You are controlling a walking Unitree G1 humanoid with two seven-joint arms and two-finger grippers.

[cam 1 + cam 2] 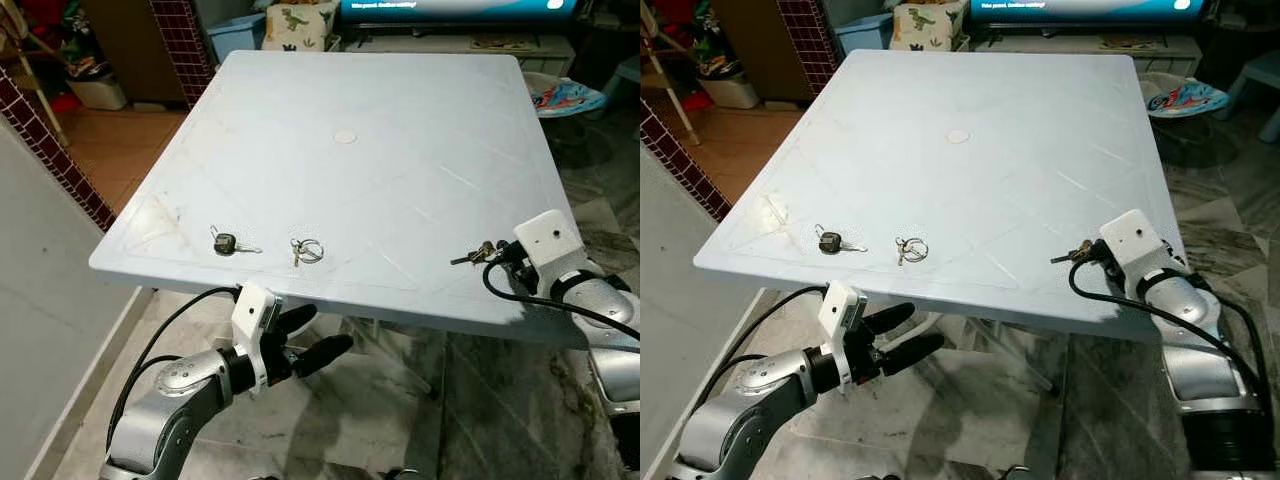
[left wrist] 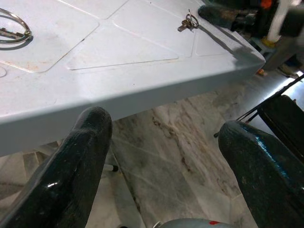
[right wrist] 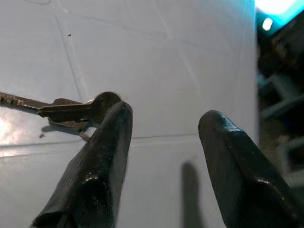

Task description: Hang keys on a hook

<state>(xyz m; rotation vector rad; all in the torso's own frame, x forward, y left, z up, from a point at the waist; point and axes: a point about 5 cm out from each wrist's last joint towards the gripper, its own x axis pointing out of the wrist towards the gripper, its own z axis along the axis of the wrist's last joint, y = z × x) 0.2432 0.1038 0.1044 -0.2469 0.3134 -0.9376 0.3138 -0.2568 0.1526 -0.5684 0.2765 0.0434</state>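
Keys (image 3: 71, 110) on white table (image 1: 400, 120) beside spread right hand (image 3: 164, 128), left hand (image 1: 318, 335) spread in front of table edge

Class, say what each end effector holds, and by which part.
Nothing is held. The right end effector is open beside the keys; the left end effector is open in front of the table's near edge.

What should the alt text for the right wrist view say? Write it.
The right gripper is open over the pale blue table, one black finger touching a bunch of brass keys that lies flat beside it, outside the gap between the fingers.
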